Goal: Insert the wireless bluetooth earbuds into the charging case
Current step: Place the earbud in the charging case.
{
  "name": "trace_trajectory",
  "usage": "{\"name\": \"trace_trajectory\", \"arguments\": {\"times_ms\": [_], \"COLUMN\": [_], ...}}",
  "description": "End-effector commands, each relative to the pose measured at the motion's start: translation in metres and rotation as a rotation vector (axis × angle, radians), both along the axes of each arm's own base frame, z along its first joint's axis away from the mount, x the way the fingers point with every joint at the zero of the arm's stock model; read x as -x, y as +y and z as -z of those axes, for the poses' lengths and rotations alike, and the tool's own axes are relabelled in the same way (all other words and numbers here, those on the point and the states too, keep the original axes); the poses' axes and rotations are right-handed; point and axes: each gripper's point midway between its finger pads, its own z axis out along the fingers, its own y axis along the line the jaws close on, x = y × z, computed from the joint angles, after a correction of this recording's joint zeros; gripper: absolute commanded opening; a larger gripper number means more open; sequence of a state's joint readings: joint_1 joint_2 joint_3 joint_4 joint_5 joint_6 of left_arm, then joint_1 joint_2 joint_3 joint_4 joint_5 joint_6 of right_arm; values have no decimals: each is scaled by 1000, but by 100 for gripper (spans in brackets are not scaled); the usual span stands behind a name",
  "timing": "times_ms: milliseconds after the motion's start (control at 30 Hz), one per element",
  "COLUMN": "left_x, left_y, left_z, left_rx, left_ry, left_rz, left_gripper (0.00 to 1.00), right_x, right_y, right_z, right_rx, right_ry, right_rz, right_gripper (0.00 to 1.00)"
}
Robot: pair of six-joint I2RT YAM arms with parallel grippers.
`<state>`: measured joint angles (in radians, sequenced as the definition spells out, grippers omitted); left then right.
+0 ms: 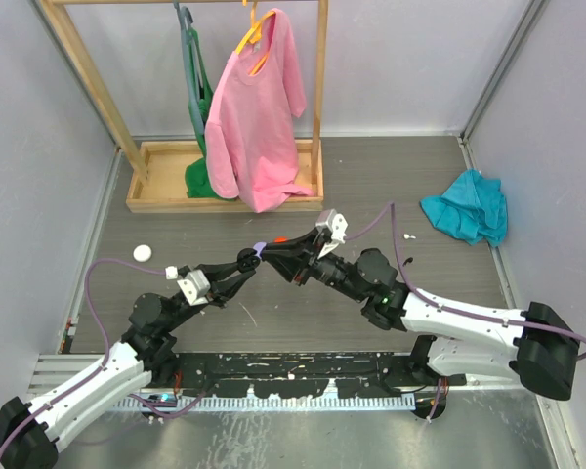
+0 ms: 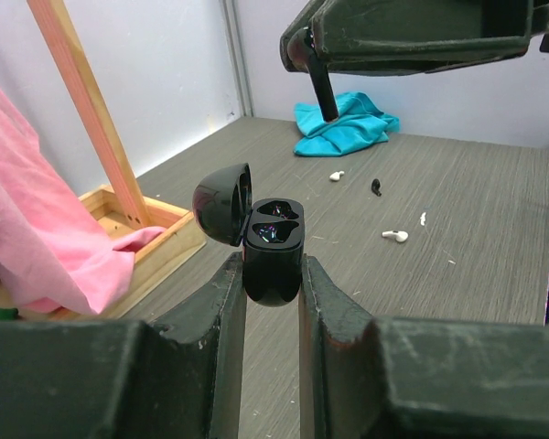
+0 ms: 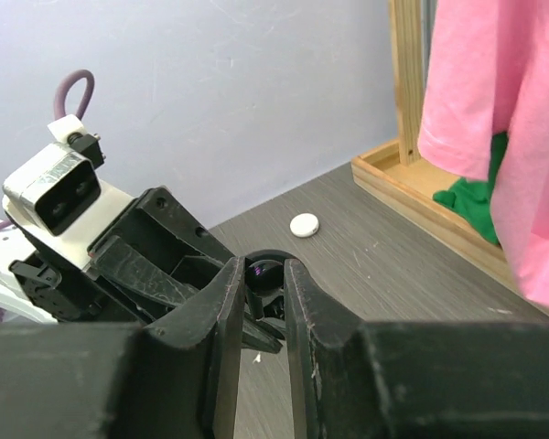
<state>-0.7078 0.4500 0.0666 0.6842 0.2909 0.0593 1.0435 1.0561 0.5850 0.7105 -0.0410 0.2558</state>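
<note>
1. Top external view: a grey wood-grain table (image 1: 371, 186) is closed in by pale grey-lilac walls (image 1: 391, 59). Both arms reach inward and meet tip to tip near the table's middle.
2. The left gripper (image 2: 273, 267) has its fingers clamped on the lower body of a black charging case (image 2: 274, 240). The case is held upright with its lid swung open to the left.
3. Case interior: two dark sockets with bluish glints. Cannot tell whether a bud sits in either.
4. The right gripper (image 3: 264, 265) has its fingers drawn nearly together with a thin slit between them, tips just beside the open case. A small dark object is pinched between them.
5. Loose wireless bluetooth earbuds (image 2: 395, 235) lie on the table's right side, well apart from the case. Most are white, and there is one dark earbud (image 2: 376, 187).
6. Far right corner: a crumpled teal cloth (image 1: 466, 205).
7. Far left: a wooden clothes rack (image 1: 176, 181) with a tray base. It carries a pink shirt (image 1: 259, 117) and a green garment (image 1: 200, 178).
8. A white round case (image 1: 142, 252) lies on the table's left side, apart from the arms.
</note>
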Motion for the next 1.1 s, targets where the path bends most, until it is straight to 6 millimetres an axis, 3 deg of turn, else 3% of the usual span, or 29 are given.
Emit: {"name": "trace_trajectory", "arguments": {"times_ms": [0, 367, 667, 1067], "left_x": [5, 9, 11, 12], "left_y": [1, -1, -1, 1], "left_z": [-23, -26, -26, -30], "left_rx": [64, 68, 71, 87], "left_ry": [-57, -65, -67, -71], "left_rz": [10, 40, 49, 44], "left_gripper": [0, 0, 0, 0], "right_x": [9, 9, 2, 10], "right_y": [3, 19, 17, 22], "right_z": [-30, -17, -10, 2], "right_rx": [-123, -113, -106, -99], "right_ry": [-128, -149, -157, -125], "right_rz": [-11, -7, 43, 0], "right_gripper": [22, 22, 20, 20]}}
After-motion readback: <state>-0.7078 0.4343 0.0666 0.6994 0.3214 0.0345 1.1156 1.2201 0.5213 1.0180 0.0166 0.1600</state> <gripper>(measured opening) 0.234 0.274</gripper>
